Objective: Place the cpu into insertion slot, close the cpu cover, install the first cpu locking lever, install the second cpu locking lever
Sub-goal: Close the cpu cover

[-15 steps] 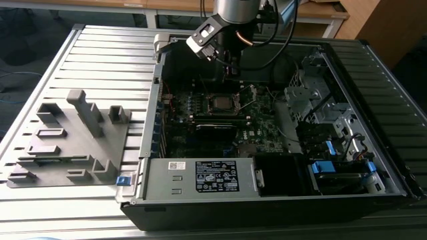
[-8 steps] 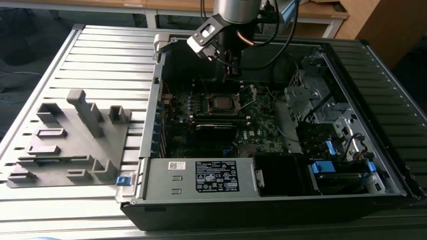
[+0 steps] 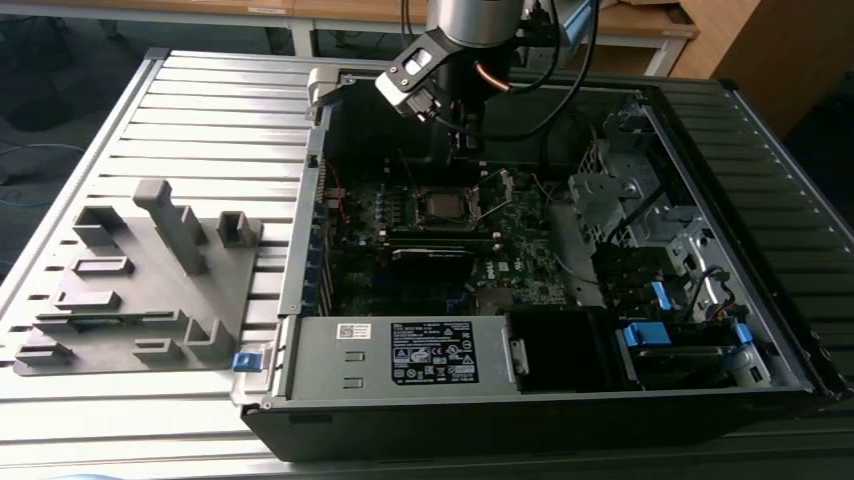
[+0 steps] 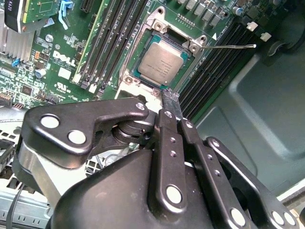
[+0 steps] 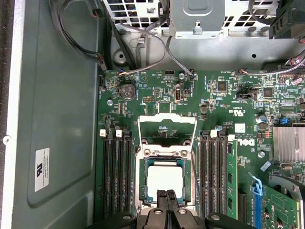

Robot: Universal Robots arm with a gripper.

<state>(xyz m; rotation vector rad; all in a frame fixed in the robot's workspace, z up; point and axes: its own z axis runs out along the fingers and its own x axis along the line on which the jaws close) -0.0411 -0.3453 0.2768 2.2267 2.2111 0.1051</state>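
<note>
One of the four steps looked done to us: the cpu (image 5: pixel 164 179) sat flat in the insertion slot (image 5: pixel 141 181) on the motherboard (image 5: pixel 157 95), dull metal top up. We saw the cpu cover (image 5: pixel 167 117) swung open off the socket, not yet closed, and one thin locking lever (image 4: pixel 228 46) sticking out free, so we judged the cover and both levers left to do. We noted the gripper (image 5: pixel 167 193) hanging over one edge of the socket, fingers pinched together on nothing, touching no part that we could make out.
</note>
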